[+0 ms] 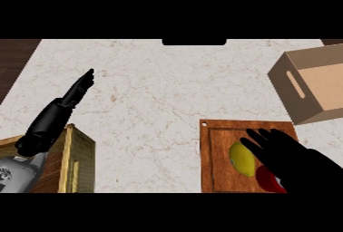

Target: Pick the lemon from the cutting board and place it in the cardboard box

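Here, on the pale marbled stone counter (167,99), my right hand (288,156) lies over the reddish-brown wooden cutting board (218,154) at the lower right, fingers stretched out straight and a little spread, pointing up and to the left. They hold nothing. The oval yellow lemon (241,159) sits on the board just beside and partly under those fingers — whether they touch its skin I cannot tell. A small rounded red object (268,180) shows at the board's lower edge, mostly hidden beneath my palm; what it is I cannot make out.

The open tan cardboard box (315,84) stands at the upper right, tilted relative to the counter's edges, well apart from the lemon. A slot-shaped handle hole is cut in its near left wall. The part of its inside that shows is bare cardboard; its right part runs out of view.

My left hand (79,90) rests at the left with fingers straight and close together, pointing up and slightly right, holding nothing. Below it my grey forearm crosses a light yellowish wooden crate (77,156) at the lower left corner — its contents cannot be seen.
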